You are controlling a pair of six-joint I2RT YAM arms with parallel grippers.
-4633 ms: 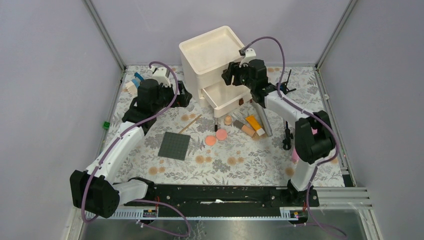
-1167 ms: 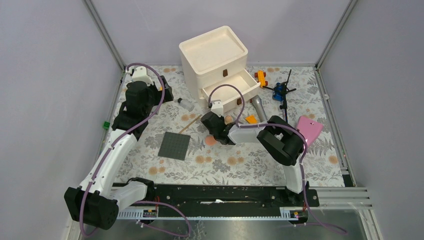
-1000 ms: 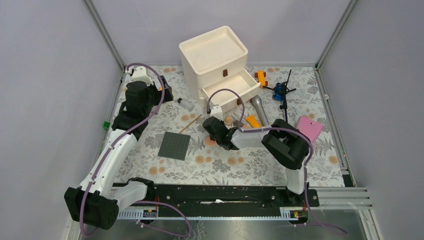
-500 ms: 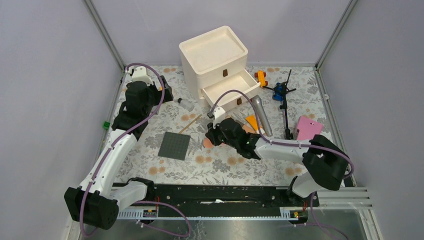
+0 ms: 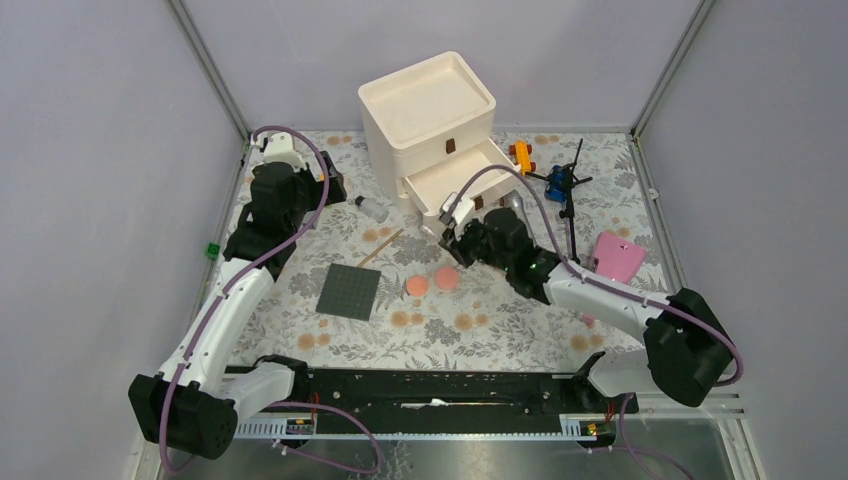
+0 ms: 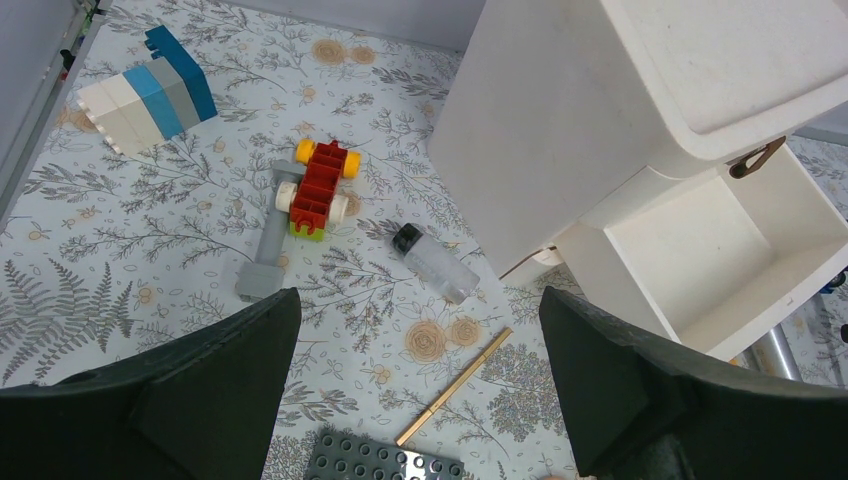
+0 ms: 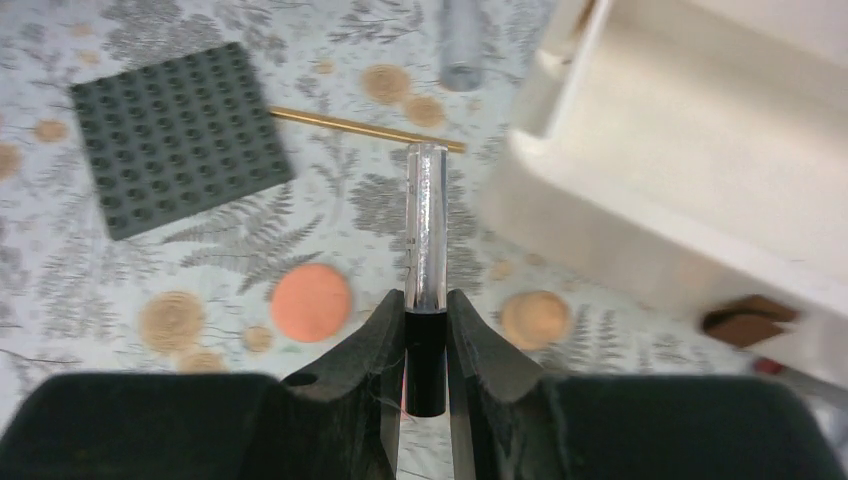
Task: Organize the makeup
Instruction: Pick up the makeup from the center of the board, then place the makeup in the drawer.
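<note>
My right gripper [image 5: 456, 238] is shut on a thin clear tube with a black end [image 7: 425, 230], held well above the table in front of the open drawer [image 5: 462, 180]; the wrist view shows the jaws [image 7: 426, 340] clamped on its black end. Two salmon-pink discs [image 5: 415, 285] [image 5: 447, 277] lie left of it; one also shows in the right wrist view [image 7: 311, 301]. A black-capped clear bottle [image 6: 434, 263] and a thin gold brush [image 6: 454, 386] lie below my open, empty left gripper [image 6: 420, 390]. The silver-grey tube [image 5: 515, 205] peeks out behind my right arm. The orange and beige tubes are hidden.
The white drawer unit [image 5: 428, 110] stands at the back. A grey baseplate [image 5: 349, 291] lies left of the discs. Brick toys [image 6: 318, 190] [image 6: 145, 88] sit at far left. An orange toy car [image 5: 522, 155], a blue-black toy [image 5: 560, 182] and a pink card [image 5: 618, 256] are on the right.
My right gripper has moved from over the discs back and right toward the open drawer, carrying the thin clear tube. Both discs now show. The left arm has moved left and slightly up.
</note>
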